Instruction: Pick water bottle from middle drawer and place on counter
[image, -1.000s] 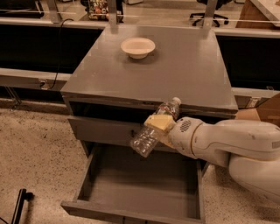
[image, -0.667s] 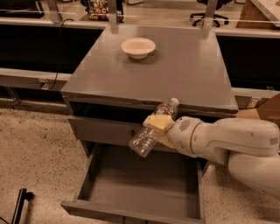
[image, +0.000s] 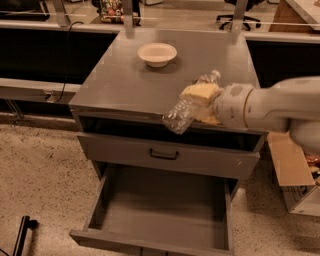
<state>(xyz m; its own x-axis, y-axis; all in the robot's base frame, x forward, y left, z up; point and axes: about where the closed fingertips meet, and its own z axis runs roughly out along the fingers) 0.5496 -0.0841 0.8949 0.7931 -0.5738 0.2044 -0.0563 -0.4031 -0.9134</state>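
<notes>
Near: middle drawer (image: 160, 215) open, floor bare. Above it, claw (image: 202, 104) clamped on water bottle (image: 181, 116), held tilted over desk (image: 125, 80) front edge: transfer step. Next move likely needs travel inward, short of white bowl (image: 157, 54), then lowering and release.

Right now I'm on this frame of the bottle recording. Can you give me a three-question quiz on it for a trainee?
1. What is the gripper shut on?
2. True or false: the water bottle lies in the open middle drawer.
3. What sits toward the back of the counter? A) a white bowl B) a mug C) a plate

Key:
1. The water bottle.
2. False. The gripper holds it tilted, near the counter's front edge, and the drawer floor is bare.
3. A
</notes>
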